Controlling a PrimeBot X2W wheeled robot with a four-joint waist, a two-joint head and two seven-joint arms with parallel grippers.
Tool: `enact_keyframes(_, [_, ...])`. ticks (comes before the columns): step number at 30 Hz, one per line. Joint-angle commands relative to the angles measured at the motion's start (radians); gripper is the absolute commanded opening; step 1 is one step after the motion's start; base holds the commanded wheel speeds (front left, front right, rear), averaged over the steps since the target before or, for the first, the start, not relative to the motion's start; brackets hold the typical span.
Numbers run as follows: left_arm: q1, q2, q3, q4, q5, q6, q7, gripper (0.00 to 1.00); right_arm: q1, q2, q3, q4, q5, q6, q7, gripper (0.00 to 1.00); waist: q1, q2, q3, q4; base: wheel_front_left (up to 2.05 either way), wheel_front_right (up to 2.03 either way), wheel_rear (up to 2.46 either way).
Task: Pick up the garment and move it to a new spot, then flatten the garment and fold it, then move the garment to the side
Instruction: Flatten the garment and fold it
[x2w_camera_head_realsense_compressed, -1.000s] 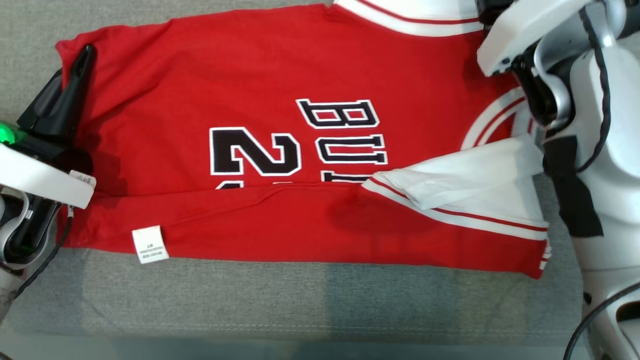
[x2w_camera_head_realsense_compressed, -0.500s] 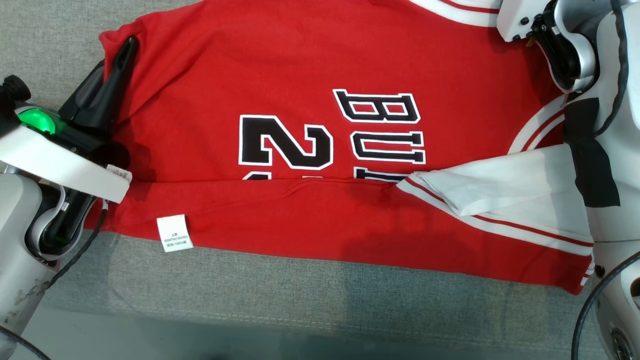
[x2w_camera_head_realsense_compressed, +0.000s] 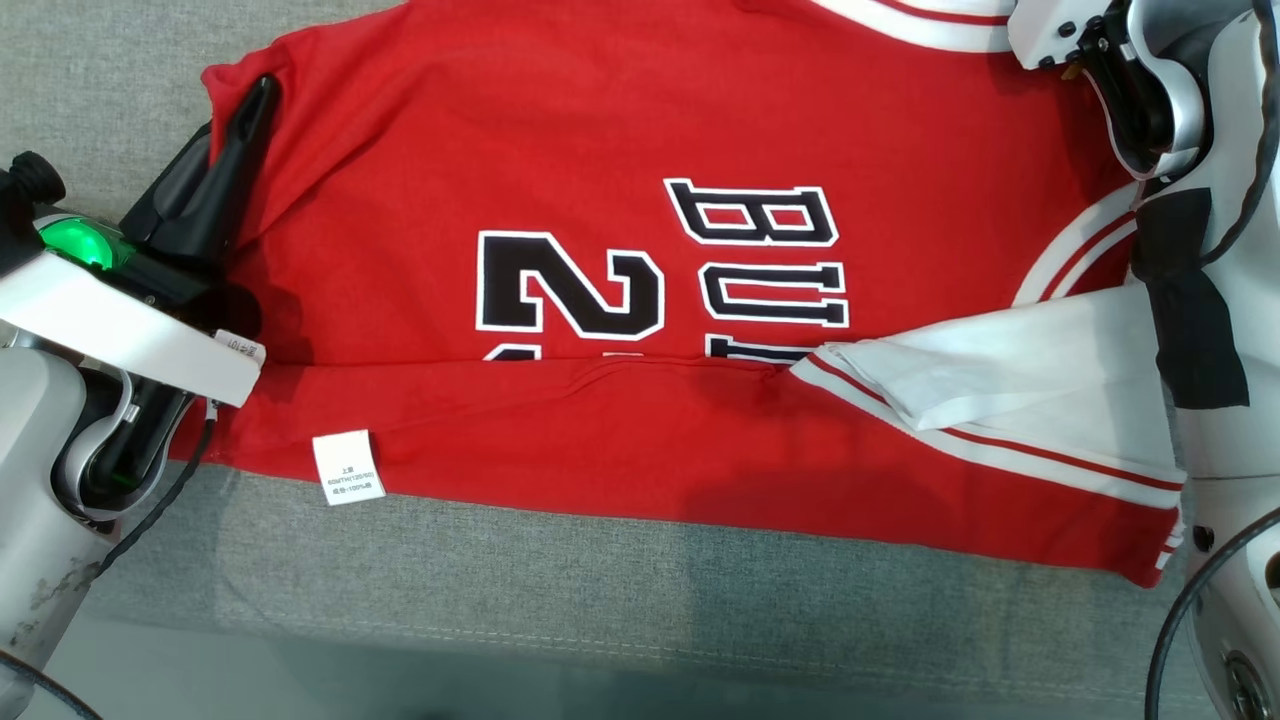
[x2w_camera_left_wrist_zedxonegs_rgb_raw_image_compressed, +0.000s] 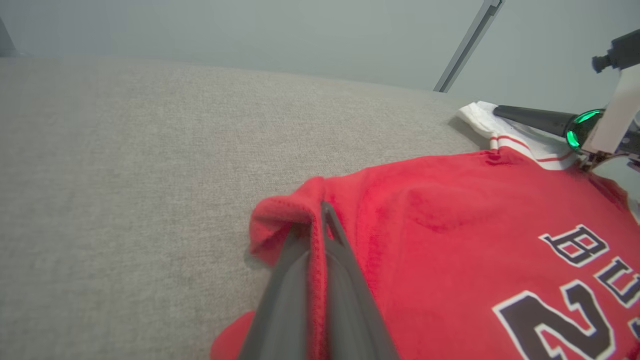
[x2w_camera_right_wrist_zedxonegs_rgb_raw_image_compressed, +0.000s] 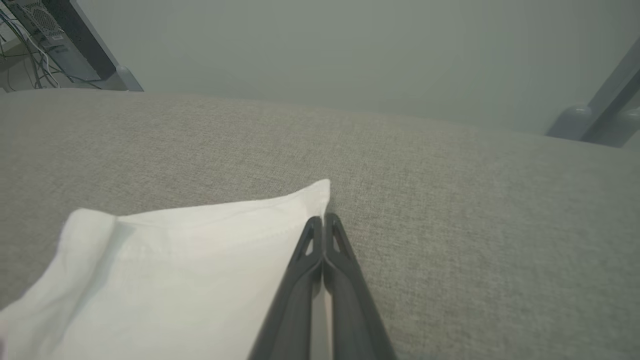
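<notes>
Red knit shirt with white sleeves (x2w_camera_head_realsense_compressed: 560, 120) lay half-folded; left pincer (x2w_camera_left_wrist_zedxonegs_rgb_raw_image_compressed: 324, 206) clamped its corner between the tips, right pincer (x2w_camera_right_wrist_zedxonegs_rgb_raw_image_compressed: 323, 218) clenched the white sleeve edge (x2w_camera_right_wrist_zedxonegs_rgb_raw_image_compressed: 300, 210), likely to fold it.

Red jersey (x2w_camera_head_realsense_compressed: 500, 150), white sleeves w/ red stripes, black "BU" + "2" print outlined in white. Spread flat along grey cushion (x2w_camera_head_realsense_compressed: 600, 580). Near long edge folded over toward cushion's middle, hiding lower print. White care tag (x2w_camera_head_realsense_compressed: 348, 467) showing toward cushion's left end; white sleeve (x2w_camera_head_realsense_compressed: 1000, 370) folded onto red at right end.
</notes>
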Motion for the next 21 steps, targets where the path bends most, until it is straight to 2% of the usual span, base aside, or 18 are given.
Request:
enact_keyframes(1, [-0.019,0.058,0.044,-0.009,-0.006,0.000,-0.005,0.00,-0.003,0.023,0.012,-0.028,0.009,0.000,-0.010,0.00,0.0000,0.0000,-0.005,-0.003,0.00,0.00,0.00])
enact_keyframes(6, [-0.014,0.068,0.051,0.003,-0.013,0.000,-0.005,0.00,-0.005,0.023,0.017,-0.038,0.027,0.000,-0.036,0.00,0.0000,0.0000,-0.014,-0.014,0.00,0.00,0.00])
enact_keyframes(11, [0.002,0.066,0.068,0.019,-0.016,0.000,-0.005,0.00,0.025,0.023,0.068,-0.072,0.108,0.000,-0.111,0.00,0.0000,0.0000,-0.039,-0.029,0.00,0.00,0.00])
enact_keyframes(16, [0.039,0.067,0.081,0.045,-0.023,0.000,-0.005,0.00,0.112,0.023,0.130,-0.141,0.210,0.000,-0.175,0.00,0.0000,0.0000,-0.094,-0.058,0.00,0.00,0.00])
enact_keyframes(21, [0.091,0.077,0.090,0.075,-0.028,0.000,-0.005,0.00,0.245,0.023,0.150,-0.244,0.242,0.000,-0.169,0.00,0.0000,0.0000,-0.152,-0.094,0.00,0.00,0.00])
